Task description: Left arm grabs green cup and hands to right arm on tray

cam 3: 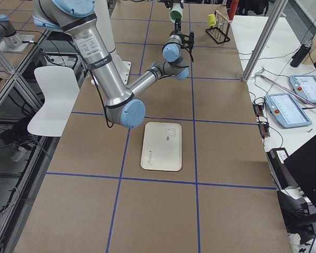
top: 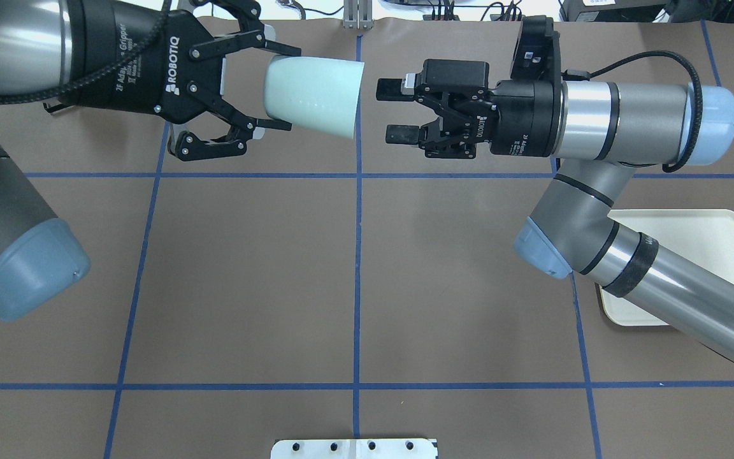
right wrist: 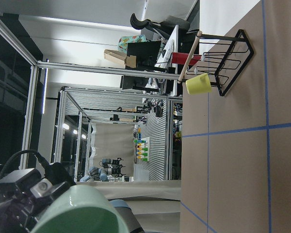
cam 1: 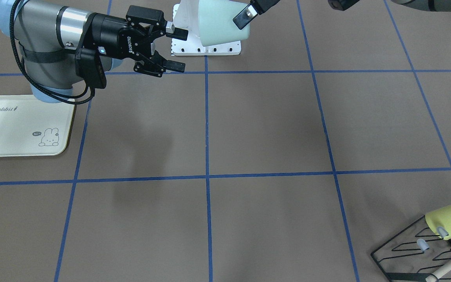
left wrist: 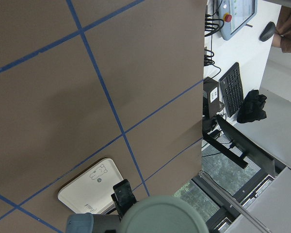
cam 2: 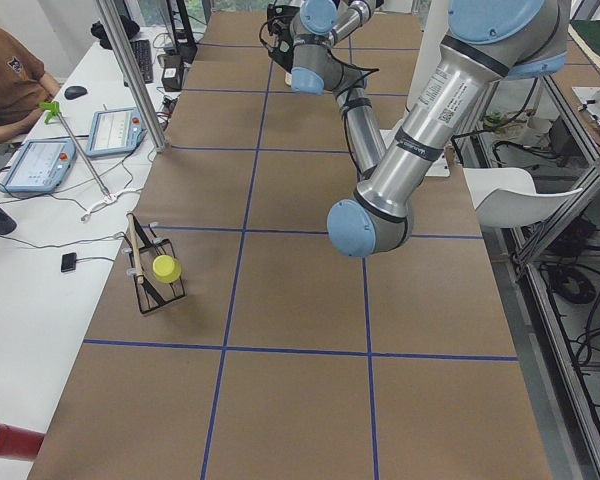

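Note:
The green cup (top: 313,95) hangs on its side above the table's far middle, its narrow end between the fingers of my left gripper (top: 285,88), which is shut on it. Its wide end points at my right gripper (top: 395,111), which stands open a short gap away without touching the cup. The front view shows the same green cup (cam 1: 221,21), one left finger (cam 1: 245,17) on it, and the open right gripper (cam 1: 178,49) beside it. The tray (cam 1: 18,125) lies flat, with nothing on it, beneath the right arm, and is partly hidden in the overhead view.
A yellow cup (cam 1: 450,219) sits on a black wire rack (cam 1: 417,250) at the table's corner on my left side. A white mounting plate (cam 1: 206,49) lies at the robot's base. A seated person (cam 2: 5,85) is at the side desk.

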`<state>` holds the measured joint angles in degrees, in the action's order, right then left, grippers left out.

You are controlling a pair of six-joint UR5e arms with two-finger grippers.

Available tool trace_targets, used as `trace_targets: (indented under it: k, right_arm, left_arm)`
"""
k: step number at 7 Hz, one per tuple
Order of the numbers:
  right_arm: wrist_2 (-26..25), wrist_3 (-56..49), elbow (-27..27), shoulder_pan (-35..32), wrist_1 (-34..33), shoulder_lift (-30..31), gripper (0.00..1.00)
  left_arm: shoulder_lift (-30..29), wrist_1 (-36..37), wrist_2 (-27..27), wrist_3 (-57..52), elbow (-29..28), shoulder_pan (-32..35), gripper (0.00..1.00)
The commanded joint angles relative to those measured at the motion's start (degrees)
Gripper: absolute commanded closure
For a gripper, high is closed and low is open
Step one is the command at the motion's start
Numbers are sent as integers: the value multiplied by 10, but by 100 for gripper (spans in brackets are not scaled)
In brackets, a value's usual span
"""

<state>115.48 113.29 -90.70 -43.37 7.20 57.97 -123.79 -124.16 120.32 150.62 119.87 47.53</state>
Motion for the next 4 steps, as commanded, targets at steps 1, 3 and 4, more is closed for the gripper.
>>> trace_targets:
  k: [1,3,4]
  right_arm:
    - [5,0,1,0,0,-1,9]
    - [5,0,1,2,-1,-1,9]
    - [5,0,1,4,-1,-1,10]
  left_arm:
    - [-1,0,0,0,0,-6,100]
    - [-1,0,-1,1,-1,-6,100]
    - [-1,0,-2,1,-2,-6,100]
